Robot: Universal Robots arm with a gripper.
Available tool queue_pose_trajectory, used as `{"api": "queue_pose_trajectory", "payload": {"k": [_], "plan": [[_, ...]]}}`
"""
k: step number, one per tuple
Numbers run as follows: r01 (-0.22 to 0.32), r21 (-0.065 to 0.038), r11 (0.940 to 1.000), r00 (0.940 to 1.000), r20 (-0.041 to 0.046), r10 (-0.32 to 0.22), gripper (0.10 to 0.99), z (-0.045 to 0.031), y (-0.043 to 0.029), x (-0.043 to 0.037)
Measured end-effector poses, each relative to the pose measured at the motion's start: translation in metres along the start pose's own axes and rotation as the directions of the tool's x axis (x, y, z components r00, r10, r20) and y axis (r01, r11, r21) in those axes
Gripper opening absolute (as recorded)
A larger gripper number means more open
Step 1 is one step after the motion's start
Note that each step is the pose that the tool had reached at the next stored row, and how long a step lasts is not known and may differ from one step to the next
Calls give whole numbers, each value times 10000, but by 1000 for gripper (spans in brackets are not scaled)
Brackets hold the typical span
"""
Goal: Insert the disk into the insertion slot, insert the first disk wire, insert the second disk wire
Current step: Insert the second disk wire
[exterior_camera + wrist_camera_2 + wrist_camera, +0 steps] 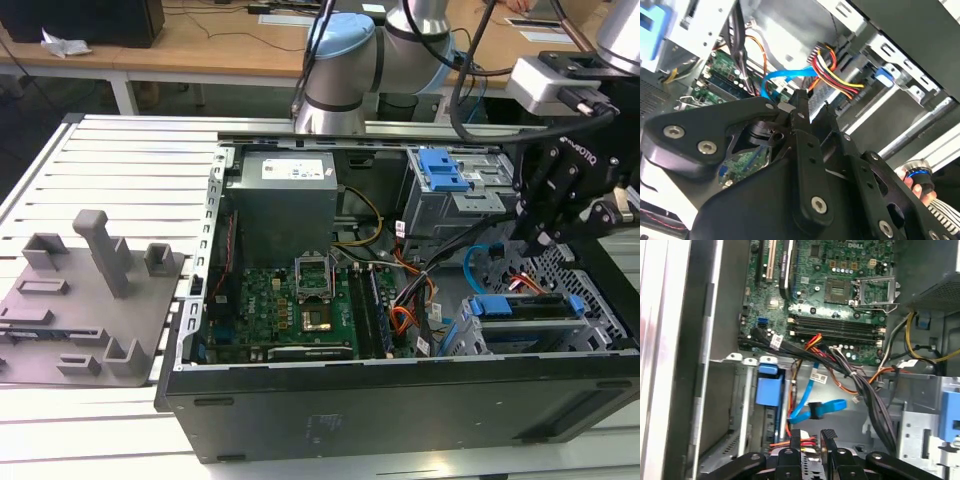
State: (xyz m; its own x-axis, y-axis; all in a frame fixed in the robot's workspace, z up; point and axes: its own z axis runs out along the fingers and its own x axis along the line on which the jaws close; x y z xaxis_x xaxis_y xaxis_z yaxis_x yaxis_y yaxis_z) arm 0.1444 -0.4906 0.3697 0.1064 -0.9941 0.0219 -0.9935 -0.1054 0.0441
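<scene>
slot (565, 268): low perforated grey cage at the case's corner, on the exterior view's right; a blue carrier (520, 305) lies across it.
first wire (840, 77): red, orange, yellow and black strands, running over the cage just beside the claw in both wire-facing wrist views (802, 442).
second wire (472, 262): flat blue cable, looped between the motherboard and the cage; in the second wrist view it curves just past the claw tip (785, 75), and in the first wrist view it lies near the claw (815, 407).
claw (545, 230): black, hanging above the cage inside the open case (812, 437) (812, 102).
claw state: partly open, not gripping anything.
tall cage (440, 170): grey, with a blue latch, beyond the low cage.
motherboard (285, 300): green, flat on the case floor, cpu socket bare.
power supply (280, 200): grey box behind the motherboard.
case (400, 410): black tower on its side, lid off.
table (130, 160): pale slatted top, with a grey fixture (90, 290) on the exterior view's left.
</scene>
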Motion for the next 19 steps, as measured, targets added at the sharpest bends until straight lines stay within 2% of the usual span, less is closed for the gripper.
{"api": "queue_pose_trajectory", "payload": {"k": [4, 7, 9, 11, 13, 15, 19], "plan": [[6, 0, 10000, 10000, 1, -6, 302, 6, 6, -33], [4, 0, 10000, 10000, 1, -4, 302, 15, 70, -44], [16, 0, 10000, 10000, -3, -16, 302, 26, 136, -52], [40, -7, 10000, 10000, -73, -40, 302, 31, 181, -56], [71, -21, 10000, 9998, -209, -72, 302, 43, 238, -63], [291, -18, 9996, 9993, -227, -291, 302, 97, 269, -64], [493, -15, 9988, 9985, -247, -493, 302, 107, 269, -64]]}}
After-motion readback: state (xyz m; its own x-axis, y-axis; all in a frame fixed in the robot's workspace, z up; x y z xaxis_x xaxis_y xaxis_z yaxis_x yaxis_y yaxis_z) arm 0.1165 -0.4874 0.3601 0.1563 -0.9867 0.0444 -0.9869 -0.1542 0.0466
